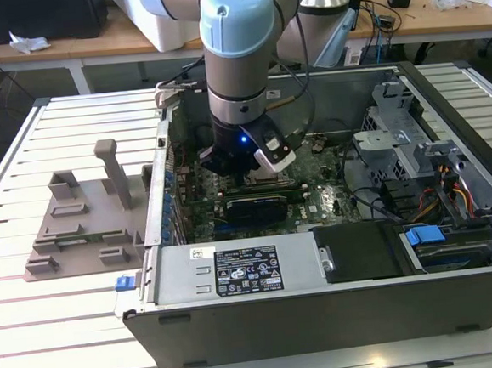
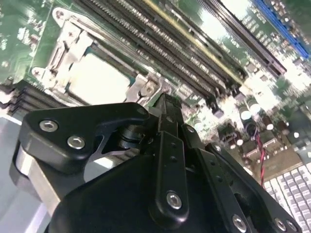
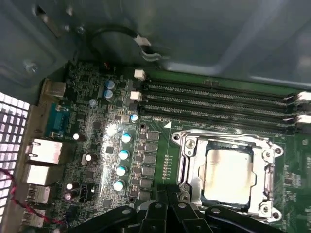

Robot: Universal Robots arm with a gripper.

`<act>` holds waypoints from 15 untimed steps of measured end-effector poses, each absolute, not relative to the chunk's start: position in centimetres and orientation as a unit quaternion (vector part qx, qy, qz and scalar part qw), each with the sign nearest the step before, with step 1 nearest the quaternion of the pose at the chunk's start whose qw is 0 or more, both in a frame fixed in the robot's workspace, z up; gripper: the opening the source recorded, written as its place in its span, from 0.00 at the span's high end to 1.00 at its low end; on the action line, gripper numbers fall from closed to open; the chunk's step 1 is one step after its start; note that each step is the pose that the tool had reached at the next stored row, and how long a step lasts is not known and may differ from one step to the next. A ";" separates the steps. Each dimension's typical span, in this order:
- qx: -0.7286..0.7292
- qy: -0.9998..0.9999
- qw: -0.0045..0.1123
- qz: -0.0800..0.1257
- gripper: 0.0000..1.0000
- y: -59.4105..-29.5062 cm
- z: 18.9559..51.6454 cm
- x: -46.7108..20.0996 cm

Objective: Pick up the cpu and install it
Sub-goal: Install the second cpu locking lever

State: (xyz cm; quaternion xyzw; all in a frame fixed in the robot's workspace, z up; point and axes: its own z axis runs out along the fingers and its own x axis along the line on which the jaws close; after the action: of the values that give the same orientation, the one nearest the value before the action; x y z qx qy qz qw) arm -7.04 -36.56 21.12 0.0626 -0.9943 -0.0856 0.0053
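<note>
Cpu (image 3: 228, 175) seated flat in the socket frame (image 3: 187, 167) on the motherboard (image 3: 97, 141), silver lid facing up; likewise seen in the second wrist view (image 2: 99, 80). Probably light, stiff and thin, with a slick metal top and a delicate underside. Best taken by opposite edges, never pressed on the face. Claw (image 2: 165, 104) poised just over the board beside the socket, inside the open case (image 1: 324, 314). Fingers look drawn together at the tips, nothing between them, not touching the cpu.
</note>
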 end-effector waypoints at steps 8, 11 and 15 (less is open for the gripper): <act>0.062 -0.996 0.018 -0.061 0.89 -35.1 21.5 -4.3; 0.061 -0.997 0.019 -0.052 0.89 -34.8 21.6 -4.0; 0.061 -0.997 0.020 -0.042 0.89 -34.7 22.1 -4.0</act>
State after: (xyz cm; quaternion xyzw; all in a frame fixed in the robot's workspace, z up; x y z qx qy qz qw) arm -3.98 -34.68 22.08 0.0613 -0.9970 -0.0423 0.0199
